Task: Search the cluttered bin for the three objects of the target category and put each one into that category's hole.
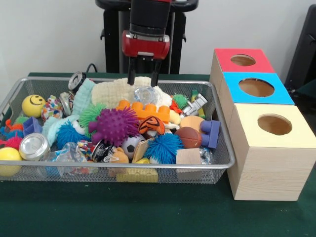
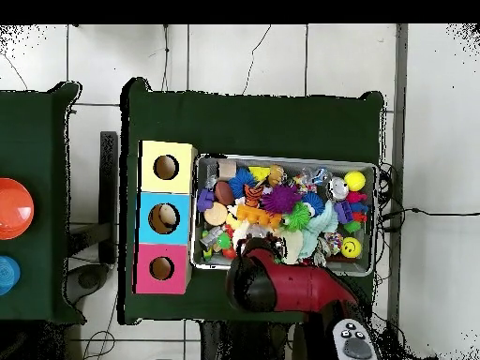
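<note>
Bin full of mixed toys, still unsorted; gripper hangs over its far edge, jaws apart, holding nothing.

Jaws straddle the cream knit cloth and a clear crinkly piece, probably lined up for a pick there. Purple spiky ball, orange block and blue fuzzy ball crowd the middle. Red, blue and yellow boxes sit just beside the bin on the green surface, holes open.
</note>
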Robot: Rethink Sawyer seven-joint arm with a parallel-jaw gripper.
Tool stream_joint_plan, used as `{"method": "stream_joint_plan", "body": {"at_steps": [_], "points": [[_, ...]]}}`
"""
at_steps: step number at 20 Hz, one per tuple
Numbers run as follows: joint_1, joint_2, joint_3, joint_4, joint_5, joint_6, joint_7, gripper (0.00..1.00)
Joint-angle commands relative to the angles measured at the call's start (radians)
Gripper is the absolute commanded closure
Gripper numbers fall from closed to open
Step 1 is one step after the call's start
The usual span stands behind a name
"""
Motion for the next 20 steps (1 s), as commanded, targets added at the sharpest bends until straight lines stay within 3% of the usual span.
{"method": "stream_joint_plan", "body": {"at_steps": [1,6,10,17,20], "points": [[-0.032,-0.1,0.005,0.094,0.057,0.124,0.165,0.0],[0.006,-0.045,-0.021,0.092,0.065,0.044,0.207,0.0],[0.036,0.054,-0.039,0.087,0.082,-0.068,0.25,0.0],[0.105,0.133,-0.098,0.151,0.143,-0.245,0.328,0.0],[0.1,0.17,-0.101,0.172,0.157,-0.303,0.343,0.0]]}}
